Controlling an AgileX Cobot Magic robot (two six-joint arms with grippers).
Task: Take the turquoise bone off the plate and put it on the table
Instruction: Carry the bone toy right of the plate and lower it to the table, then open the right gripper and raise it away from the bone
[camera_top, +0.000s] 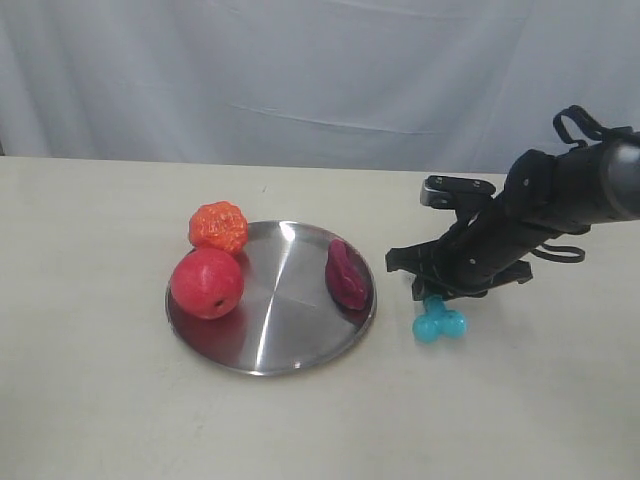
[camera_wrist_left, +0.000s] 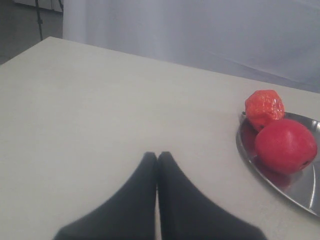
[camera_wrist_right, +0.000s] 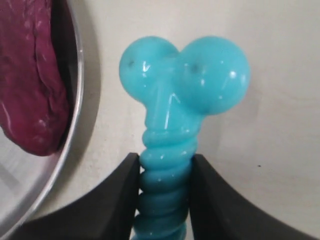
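The turquoise bone (camera_top: 438, 323) is pinched by its ribbed shaft between the two black fingers (camera_wrist_right: 115, 200) of the right gripper (camera_top: 432, 298). Its knobbed end (camera_wrist_right: 180, 100) is pointed away from the gripper and down toward the table (camera_top: 100, 400). The bone is off the plate (camera_top: 300, 350), over bare tabletop just beside the plate's rim, on the side toward the table's right edge. A soft shadow is cast under the knobs. It cannot be told whether the knobs are touching the surface.

In the right wrist view the plate's rim (camera_wrist_right: 77, 75) is seen close beside the bone but apart from it. A dark purple-red lump (camera_top: 346, 275) is lying on the plate just inside that rim.

On the part of the plate toward the table's left edge a smooth red ball (camera_top: 207, 283) is resting. An orange bumpy ball (camera_top: 218, 227) is set at the rim beside it, toward the far edge. It cannot be made out whether the orange ball is on the rim or just outside it.

The left gripper (camera_wrist_left: 158, 156) is shown only in its own wrist view. Its fingers are pressed together with nothing between them, above bare tabletop well apart from the plate (camera_wrist_left: 305, 192).
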